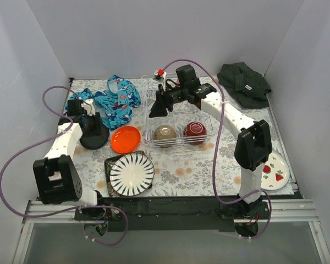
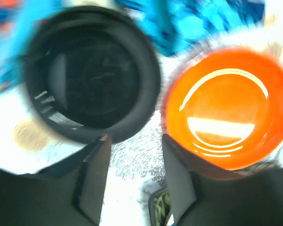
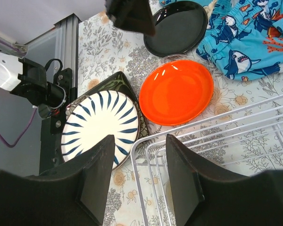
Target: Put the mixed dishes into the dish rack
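Observation:
The white wire dish rack (image 1: 179,144) holds the cream bowl (image 1: 165,132) and the dark red bowl (image 1: 196,130). My right gripper (image 1: 157,108) hovers over the rack's left end, open and empty; its wrist view shows the rack corner (image 3: 146,141) between the fingers. My left gripper (image 1: 92,127) is open and empty, above the black dish (image 2: 92,70). The black-striped white plate (image 1: 131,174) lies on the dark square plate (image 1: 109,163). The watermelon-print plate (image 1: 275,171) is at the front right. The pink cup is not clearly visible.
The blue patterned cloth (image 1: 116,102) lies behind the black dish (image 1: 93,140). The dark cloth (image 1: 243,82) is at the back right. A small red and white object (image 1: 160,73) above the rack is part of my right wrist. White walls enclose three sides.

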You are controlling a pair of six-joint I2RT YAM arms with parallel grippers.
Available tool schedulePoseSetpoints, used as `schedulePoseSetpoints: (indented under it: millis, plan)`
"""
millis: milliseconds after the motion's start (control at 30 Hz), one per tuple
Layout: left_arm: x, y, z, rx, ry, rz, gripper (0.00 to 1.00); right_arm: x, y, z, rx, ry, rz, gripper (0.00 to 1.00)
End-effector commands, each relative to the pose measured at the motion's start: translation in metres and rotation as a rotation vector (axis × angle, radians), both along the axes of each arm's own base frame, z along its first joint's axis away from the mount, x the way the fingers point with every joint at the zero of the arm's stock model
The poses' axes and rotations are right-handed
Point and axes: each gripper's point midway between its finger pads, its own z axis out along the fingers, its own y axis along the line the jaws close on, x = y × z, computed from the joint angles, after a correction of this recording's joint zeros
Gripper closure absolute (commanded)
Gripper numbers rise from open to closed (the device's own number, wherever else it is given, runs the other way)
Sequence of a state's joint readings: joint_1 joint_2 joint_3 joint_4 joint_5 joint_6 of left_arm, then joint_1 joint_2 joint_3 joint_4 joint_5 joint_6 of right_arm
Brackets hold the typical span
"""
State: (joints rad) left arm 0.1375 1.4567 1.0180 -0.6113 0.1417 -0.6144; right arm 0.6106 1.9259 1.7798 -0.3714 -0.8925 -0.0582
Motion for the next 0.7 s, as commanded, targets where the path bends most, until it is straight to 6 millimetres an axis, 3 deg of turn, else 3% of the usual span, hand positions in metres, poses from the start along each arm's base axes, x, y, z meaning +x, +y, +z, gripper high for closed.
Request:
schedulePoseSetpoints:
  millis: [0,233,367,533,667]
  plan:
    - [-0.019,0.038,0.029,-0.056,-0.058,0.34,0.49,0.003,0.007,0.012,0.033,-0.03,0.028,0.44]
    - [-0.04,0.046,0.008,-0.243,-0.042,0.695,0.39,0.004,0.009,0.006,0.035,-0.008,0.041,0.44]
    - [-0.038,0.05,0.005,-0.34,-0.028,0.801,0.43,0.001,0.008,0.005,0.036,-0.001,0.051,0.44]
    - [-0.046,0.081,-0.012,-0.363,0.027,0.925,0.5,-0.002,0.003,0.004,0.043,0.02,0.063,0.44]
    - [-0.049,0.091,-0.024,-0.391,0.051,0.958,0.55,0.002,0.001,-0.002,0.039,0.041,0.058,0.45]
